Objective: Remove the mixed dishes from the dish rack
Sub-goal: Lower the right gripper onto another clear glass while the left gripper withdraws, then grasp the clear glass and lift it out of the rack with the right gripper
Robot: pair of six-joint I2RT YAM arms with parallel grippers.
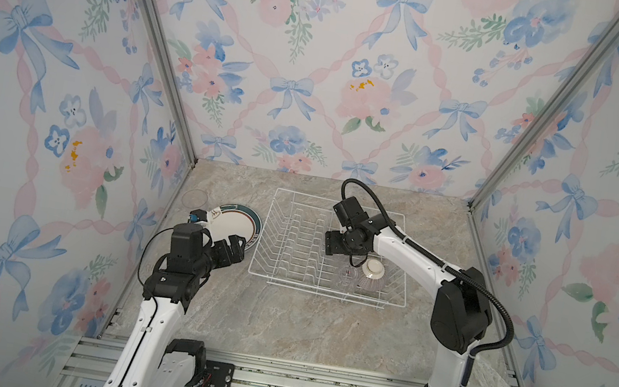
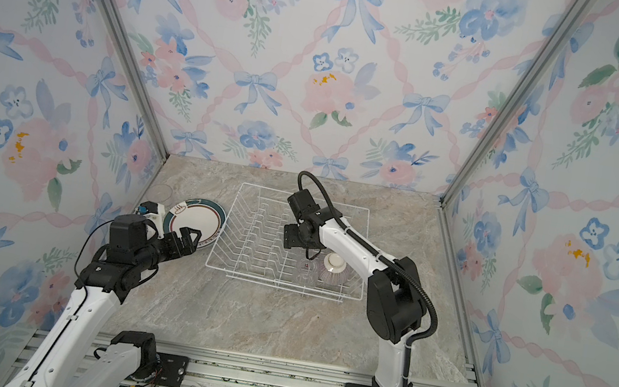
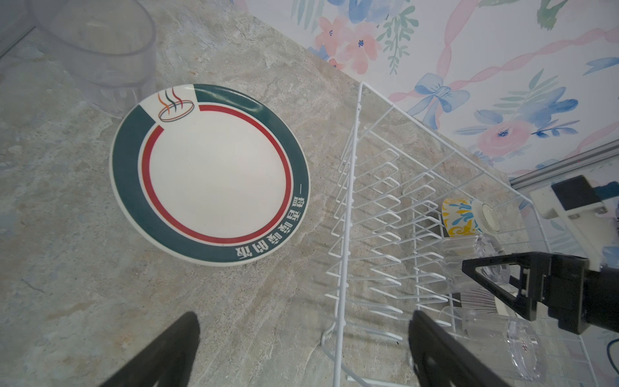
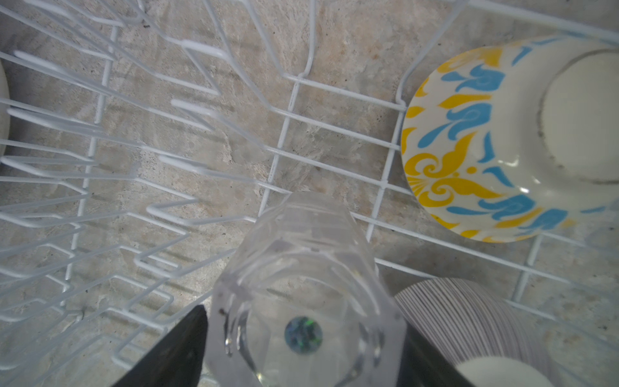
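Observation:
The white wire dish rack [image 1: 286, 279] stands mid-table in both top views. My right gripper [image 4: 303, 321] reaches down into it, and both fingers [image 4: 174, 348] stand open around an upturned clear glass cup [image 4: 301, 268]. Beside that cup sit the purplish striped bowl [image 1: 370, 278] and, farther back, the yellow-blue bowl [image 4: 469, 150], both upside down. A second glass cup [image 3: 495, 345] stands nearer the rack's front. My left gripper [image 3: 303, 315] hangs open and empty just left of the rack, near the teal-rimmed plate [image 1: 233, 224] lying flat on the table.
A clear cup [image 1: 194, 198] stands on the table at the far left, behind the plate and close to the side wall. Rows of upright prongs [image 3: 385, 214] fill the rack's left half. Flowered walls close in three sides.

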